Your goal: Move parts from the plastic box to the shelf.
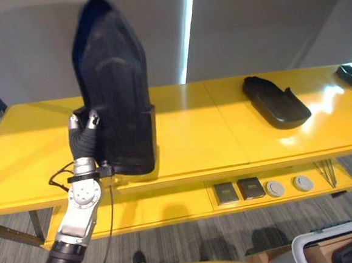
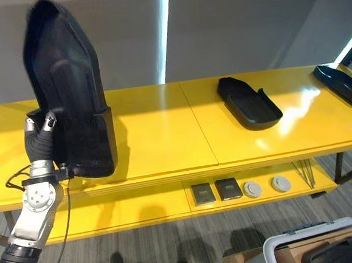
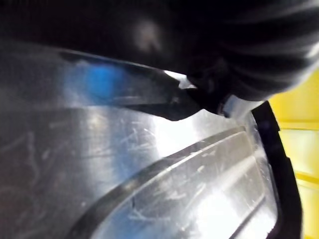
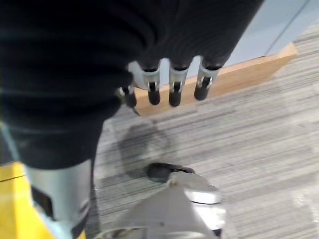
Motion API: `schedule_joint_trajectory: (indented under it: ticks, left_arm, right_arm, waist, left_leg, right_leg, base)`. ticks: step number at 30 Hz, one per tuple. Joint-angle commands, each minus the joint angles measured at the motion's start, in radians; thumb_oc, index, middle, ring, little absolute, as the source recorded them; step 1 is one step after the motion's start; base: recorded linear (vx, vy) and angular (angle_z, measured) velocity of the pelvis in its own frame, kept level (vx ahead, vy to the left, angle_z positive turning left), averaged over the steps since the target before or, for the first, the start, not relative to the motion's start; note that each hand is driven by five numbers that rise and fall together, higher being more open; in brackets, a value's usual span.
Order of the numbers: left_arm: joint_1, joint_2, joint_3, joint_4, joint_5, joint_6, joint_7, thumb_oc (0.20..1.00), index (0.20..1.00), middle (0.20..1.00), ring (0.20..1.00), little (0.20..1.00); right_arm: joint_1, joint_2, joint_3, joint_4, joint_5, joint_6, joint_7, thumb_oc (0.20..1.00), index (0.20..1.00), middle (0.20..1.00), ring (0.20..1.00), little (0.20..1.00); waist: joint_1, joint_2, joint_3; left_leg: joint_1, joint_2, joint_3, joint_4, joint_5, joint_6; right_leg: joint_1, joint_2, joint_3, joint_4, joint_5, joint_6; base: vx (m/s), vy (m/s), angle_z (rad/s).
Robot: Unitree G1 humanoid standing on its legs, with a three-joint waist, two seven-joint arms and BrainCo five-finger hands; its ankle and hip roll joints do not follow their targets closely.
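While my left robot hand (image 1: 84,137) clasps the tall black part (image 1: 113,91), upright near the shelf's (image 1: 187,124) front left edge, I should lower it flat before letting go, my right robot hand (image 4: 169,82) hanging relaxed, empty.

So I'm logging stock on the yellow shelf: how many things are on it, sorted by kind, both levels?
Large black moulded parts on the top level: 3 (one upright in the left hand, one lying mid-shelf, one at the right edge)
Small dark square parts, lower level: 2
Round grey discs, lower level: 2
Total: 7, plus a few thin rods at the lower level's right end
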Motion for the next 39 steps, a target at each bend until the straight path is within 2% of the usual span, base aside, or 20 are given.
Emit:
schedule_joint_trajectory:
  ticks: [1, 2, 3, 5, 7, 8, 9, 10, 14, 15, 20, 21, 24, 31, 32, 33, 34, 39]
  left_arm:
    - [-0.147, 0.025, 0.096, 0.03, -0.012, -0.026, 0.03, 0.2, 0.2, 0.2, 0.2, 0.2]
    - [-0.16, 0.032, 0.089, 0.062, -0.012, -0.012, 0.045, 0.2, 0.2, 0.2, 0.2, 0.2]
    - [-0.177, 0.032, 0.079, 0.092, -0.012, 0.009, 0.054, 0.2, 0.2, 0.2, 0.2, 0.2]
    - [-0.207, 0.03, 0.058, 0.175, -0.004, 0.044, 0.029, 0.2, 0.2, 0.2, 0.2, 0.2]
    - [-0.233, 0.033, 0.041, 0.234, -0.02, 0.078, -0.001, 0.2, 0.2, 0.2, 0.2, 0.2]
    - [-0.264, 0.04, 0.026, 0.277, -0.022, 0.087, 0.002, 0.2, 0.2, 0.2, 0.2, 0.2]
    - [-0.284, 0.044, 0.019, 0.309, -0.06, 0.125, -0.013, 0.2, 0.2, 0.2, 0.2, 0.2]
    - [-0.306, 0.046, 0.007, 0.351, -0.074, 0.13, -0.022, 0.2, 0.2, 0.2, 0.2, 0.2]
    - [-0.375, 0.057, -0.02, 0.479, -0.126, 0.179, -0.022, 0.2, 0.2, 0.2, 0.2, 0.2]
    - [-0.395, 0.059, -0.023, 0.514, -0.137, 0.218, -0.03, 0.2, 0.2, 0.2, 0.2, 0.2]
    - [-0.481, 0.073, -0.028, 0.628, -0.198, 0.245, -0.004, 0.2, 0.2, 0.2, 0.2, 0.2]
    - [-0.517, 0.09, -0.036, 0.676, -0.222, 0.279, -0.002, 0.2, 0.2, 0.2, 0.2, 0.2]
    - [-0.544, 0.101, -0.043, 0.724, -0.251, 0.301, -0.003, 0.2, 0.2, 0.2, 0.2, 0.2]
    - [-0.544, 0.071, -0.051, 0.74, -0.28, 0.325, 0.007, 0.2, 0.2, 0.2, 0.2, 0.2]
    - [-0.543, 0.068, -0.05, 0.738, -0.282, 0.333, 0.0, 0.787, 0.787, 0.787, 0.787, 0.787]
    - [-0.542, 0.064, -0.049, 0.734, -0.285, 0.341, -0.002, 0.787, 0.787, 0.787, 0.787, 0.787]
    - [-0.536, 0.056, -0.056, 0.733, -0.281, 0.348, -0.023, 1.0, 1.0, 1.0, 1.0, 1.0]
    - [-0.534, 0.052, -0.061, 0.724, -0.299, 0.372, -0.033, 1.0, 1.0, 1.0, 1.0, 1.0]
  right_arm:
    - [-0.062, -0.013, 0.018, 0.016, -0.072, 0.046, 0.065, 1.0, 1.0, 1.0, 1.0, 1.0]
    - [-0.066, -0.015, 0.024, 0.02, -0.095, 0.058, 0.09, 1.0, 1.0, 1.0, 1.0, 1.0]
    - [-0.066, -0.015, 0.035, 0.02, -0.121, 0.057, 0.11, 1.0, 1.0, 1.0, 1.0, 1.0]
    - [-0.056, -0.016, 0.054, 0.024, -0.105, 0.042, 0.112, 1.0, 1.0, 1.0, 1.0, 1.0]
    - [-0.051, -0.008, 0.052, 0.02, -0.05, 0.042, 0.118, 1.0, 1.0, 1.0, 1.0, 1.0]
    - [-0.051, -0.002, 0.048, 0.006, -0.073, 0.043, 0.134, 1.0, 1.0, 1.0, 1.0, 1.0]
    - [-0.051, 0.001, 0.056, -0.003, -0.112, 0.04, 0.147, 1.0, 1.0, 1.0, 1.0, 1.0]
    - [-0.054, 0.003, 0.068, -0.008, -0.124, 0.036, 0.151, 1.0, 1.0, 1.0, 1.0, 1.0]
    - [-0.066, -0.002, 0.102, -0.037, -0.11, 0.047, 0.157, 1.0, 1.0, 1.0, 1.0, 1.0]
    - [-0.073, -0.007, 0.111, -0.045, -0.111, 0.054, 0.157, 1.0, 1.0, 1.0, 1.0, 1.0]
    - [-0.108, -0.025, 0.132, -0.063, -0.113, 0.07, 0.171, 1.0, 1.0, 1.0, 1.0, 1.0]
    - [-0.121, -0.032, 0.144, -0.066, -0.098, 0.06, 0.159, 1.0, 1.0, 1.0, 1.0, 1.0]
    - [-0.141, -0.039, 0.145, -0.071, -0.083, 0.068, 0.155, 1.0, 1.0, 1.0, 1.0, 1.0]
    - [-0.158, -0.037, 0.148, -0.072, -0.061, 0.058, 0.152, 1.0, 1.0, 1.0, 1.0, 1.0]
    - [-0.16, -0.036, 0.147, -0.072, -0.062, 0.055, 0.154, 1.0, 1.0, 1.0, 1.0, 1.0]
    - [-0.163, -0.035, 0.147, -0.077, -0.064, 0.059, 0.155, 1.0, 1.0, 1.0, 1.0, 1.0]
    - [-0.165, -0.032, 0.153, -0.09, -0.056, 0.068, 0.147, 1.0, 1.0, 1.0, 1.0, 1.0]
    - [-0.17, -0.029, 0.15, -0.085, -0.055, 0.071, 0.149, 1.0, 1.0, 1.0, 1.0, 1.0]
  waist:
    - [-0.028, -0.038, 0.074]
    - [-0.029, -0.044, 0.073]
    - [-0.033, -0.047, 0.075]
    - [-0.051, -0.041, 0.077]
    - [-0.068, -0.031, 0.072]
    - [-0.08, -0.027, 0.072]
    - [-0.09, -0.024, 0.074]
    - [-0.098, -0.022, 0.075]
    - [-0.125, -0.008, 0.097]
    - [-0.134, -0.003, 0.107]
    - [-0.158, 0.01, 0.156]
    - [-0.165, 0.014, 0.178]
    - [-0.17, 0.019, 0.2]
    - [-0.165, 0.019, 0.218]
    - [-0.163, 0.019, 0.217]
    - [-0.163, 0.019, 0.218]
    - [-0.161, 0.018, 0.219]
    - [-0.158, 0.021, 0.218]
  left_leg:
    - [0.024, -0.06, 0.114, -0.001, -0.057, 0.016]
    - [0.03, -0.115, 0.081, 0.039, -0.123, 0.051]
    - [0.019, -0.138, 0.073, 0.06, -0.143, 0.064]
    - [0.052, -0.148, 0.067, 0.016, -0.14, 0.079]
    - [0.087, -0.149, 0.069, -0.035, -0.127, 0.082]
    - [0.095, -0.148, 0.067, -0.05, -0.127, 0.086]
    - [0.096, -0.148, 0.07, -0.052, -0.13, 0.088]
    - [0.093, -0.148, 0.075, -0.052, -0.134, 0.089]
    - [0.082, -0.149, 0.09, -0.052, -0.138, 0.092]
    - [0.075, -0.149, 0.095, -0.052, -0.137, 0.09]
    - [0.046, -0.148, 0.106, -0.052, -0.126, 0.085]
    - [0.033, -0.146, 0.109, -0.052, -0.118, 0.083]
    - [0.021, -0.144, 0.107, -0.052, -0.11, 0.079]
    - [0.01, -0.129, 0.094, -0.052, -0.093, 0.067]
    - [0.01, -0.128, 0.094, -0.052, -0.093, 0.067]
    - [0.01, -0.128, 0.094, -0.052, -0.092, 0.066]
    - [0.013, -0.128, 0.096, -0.052, -0.091, 0.066]
    - [0.016, -0.128, 0.097, -0.052, -0.092, 0.066]
  right_leg:
    - [0.032, -0.059, 0.034, 0.002, -0.004, 0.022]
    - [0.013, -0.062, 0.059, 0.003, 0.005, 0.022]
    - [-0.004, -0.063, 0.067, 0.004, 0.015, 0.022]
    - [-0.02, -0.055, 0.078, 0.007, 0.022, 0.026]
    - [-0.033, -0.055, 0.09, 0.007, 0.032, 0.037]
    - [-0.049, -0.06, 0.101, 0.006, 0.044, 0.047]
    - [-0.06, -0.063, 0.107, 0.007, 0.049, 0.052]
    - [-0.072, -0.065, 0.112, 0.007, 0.052, 0.056]
    - [-0.104, -0.065, 0.133, 0.012, 0.057, 0.06]
    - [-0.114, -0.062, 0.139, 0.013, 0.057, 0.059]
    - [-0.143, -0.055, 0.165, 0.012, 0.058, 0.052]
    - [-0.155, -0.052, 0.173, 0.013, 0.059, 0.049]
    - [-0.164, -0.051, 0.177, 0.017, 0.056, 0.046]
    - [-0.159, -0.053, 0.172, 0.019, 0.044, 0.035]
    - [-0.158, -0.053, 0.171, 0.019, 0.042, 0.034]
    - [-0.157, -0.053, 0.169, 0.019, 0.042, 0.033]
    - [-0.152, -0.054, 0.164, 0.02, 0.038, 0.032]
    - [-0.147, -0.055, 0.16, 0.02, 0.035, 0.031]
  base:
    - [-0.03, -0.072, -0.1]
    - [-0.03, -0.062, -0.18]
    - [-0.01, -0.026, -0.5]
    - [0.05, 0.019, -0.31]
    - [0.1, 0.047, 0.04]
    - [0.07, 0.057, -0.14]
    - [0.01, 0.049, -0.13]
    - [-0.01, 0.04, -0.06]
    - [-0.03, 0.066, -0.04]
    - [-0.08, 0.103, -0.09]
    - [-0.08, 0.061, -0.15]
    - [-0.07, 0.028, -0.07]
    - [-0.05, 0.029, -0.12]
    - [0.0, 0.003, -0.02]
    - [0.0, 0.0, 0.0]
    - [0.0, 0.0, 0.0]
    - [0.0, 0.0, 0.0]
    - [0.0, 0.0, 0.0]
